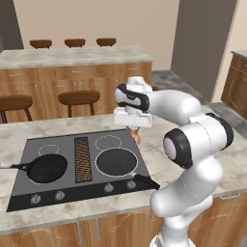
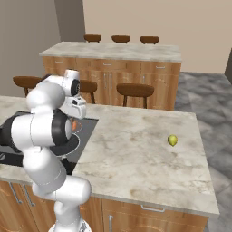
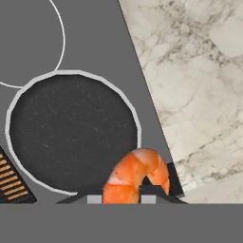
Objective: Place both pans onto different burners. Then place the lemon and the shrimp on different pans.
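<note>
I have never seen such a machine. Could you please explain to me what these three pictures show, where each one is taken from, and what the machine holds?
It is a white robot arm in a simulated kitchen. Two pictures come from cameras on its base, behind the arm to its left and right. The third comes from a camera on its hand, looking along the jaws.

On the counter lies a dark cooktop. Two black pans sit on separate burners: the left pan and the right pan. A lemon lies on the counter, far from the cooktop.

The gripper is shut on an orange shrimp, held above the right pan's edge.
</note>
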You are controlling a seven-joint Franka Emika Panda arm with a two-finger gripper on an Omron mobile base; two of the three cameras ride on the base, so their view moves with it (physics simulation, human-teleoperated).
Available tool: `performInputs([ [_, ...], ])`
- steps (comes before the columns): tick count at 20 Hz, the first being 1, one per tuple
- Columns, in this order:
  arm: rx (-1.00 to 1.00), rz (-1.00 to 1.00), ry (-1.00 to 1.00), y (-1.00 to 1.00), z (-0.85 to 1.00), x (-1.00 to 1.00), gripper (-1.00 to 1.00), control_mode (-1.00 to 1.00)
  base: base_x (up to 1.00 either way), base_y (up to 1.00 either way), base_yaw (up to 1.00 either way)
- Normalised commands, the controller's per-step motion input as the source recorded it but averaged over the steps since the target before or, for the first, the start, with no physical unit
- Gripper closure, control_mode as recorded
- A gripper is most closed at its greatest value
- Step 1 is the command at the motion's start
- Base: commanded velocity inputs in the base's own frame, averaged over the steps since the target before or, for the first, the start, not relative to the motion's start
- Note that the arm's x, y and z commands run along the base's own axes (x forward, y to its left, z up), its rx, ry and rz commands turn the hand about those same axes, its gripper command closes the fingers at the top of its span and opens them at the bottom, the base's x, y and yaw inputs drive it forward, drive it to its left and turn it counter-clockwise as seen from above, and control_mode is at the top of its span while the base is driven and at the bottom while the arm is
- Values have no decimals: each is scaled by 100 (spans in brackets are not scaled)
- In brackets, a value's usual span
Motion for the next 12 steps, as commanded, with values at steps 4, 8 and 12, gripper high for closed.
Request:
performInputs([
  [4,1,1,0,36,-26,29,100,-100,0,0,0],
  [8,0,0,0,26,-45,20,100,-100,0,0,0],
  [12,0,0,0,15,-36,-4,100,-100,0,0,0],
])
